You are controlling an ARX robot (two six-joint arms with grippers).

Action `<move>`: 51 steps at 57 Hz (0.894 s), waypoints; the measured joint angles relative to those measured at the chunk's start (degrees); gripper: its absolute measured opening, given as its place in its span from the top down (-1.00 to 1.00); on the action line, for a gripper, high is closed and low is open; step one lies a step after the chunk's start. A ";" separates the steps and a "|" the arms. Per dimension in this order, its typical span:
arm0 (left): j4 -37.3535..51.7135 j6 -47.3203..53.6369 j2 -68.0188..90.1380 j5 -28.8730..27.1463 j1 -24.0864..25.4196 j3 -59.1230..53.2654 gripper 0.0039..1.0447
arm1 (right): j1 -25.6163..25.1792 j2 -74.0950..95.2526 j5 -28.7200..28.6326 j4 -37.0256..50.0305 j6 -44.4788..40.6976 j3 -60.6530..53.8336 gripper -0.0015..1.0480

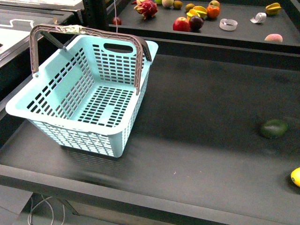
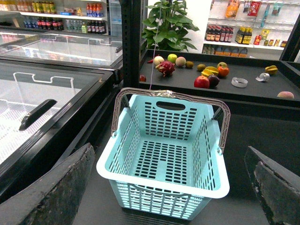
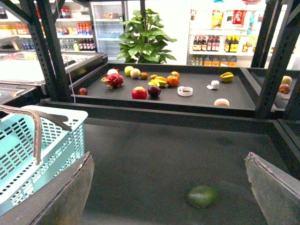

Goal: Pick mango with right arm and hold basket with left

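The yellow mango [image 1: 296, 176] lies at the right edge of the dark table, cut off by the front view's border; it does not show in either wrist view. The pale turquoise basket [image 1: 89, 96] stands empty at the table's left, its grey-brown handles [image 1: 84, 32] up. Neither arm shows in the front view. My left gripper [image 2: 171, 187] is open, its fingers [image 2: 51, 192] spread wide to either side of the basket [image 2: 164, 150] and short of it. My right gripper [image 3: 168, 192] is open over bare table, with a dark green fruit [image 3: 202, 196] ahead between the fingers.
The dark green oval fruit [image 1: 274, 128] lies on the table beyond the mango. A raised back shelf [image 1: 243, 35] holds several fruits and small items. A glass-topped freezer [image 2: 42, 93] stands left of the table. The basket's corner [image 3: 28, 150] shows beside the right gripper.
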 joint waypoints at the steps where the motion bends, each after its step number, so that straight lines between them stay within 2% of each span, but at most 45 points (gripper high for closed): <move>1: 0.00 0.00 0.00 0.00 0.00 0.00 -0.85 | 0.00 0.00 0.00 0.00 0.00 0.00 -0.84; 47: 0.00 0.00 0.00 0.00 0.00 0.00 -0.85 | 0.00 0.00 -0.02 0.00 0.00 0.00 -0.84; 49: 0.74 0.11 -0.04 -2.54 -1.05 -0.04 -0.85 | 0.00 0.00 -0.02 0.00 0.00 0.00 -0.84; 51: 3.30 0.20 0.72 -8.59 -2.80 -0.07 -0.85 | 0.00 0.00 0.00 0.00 0.00 0.00 -0.84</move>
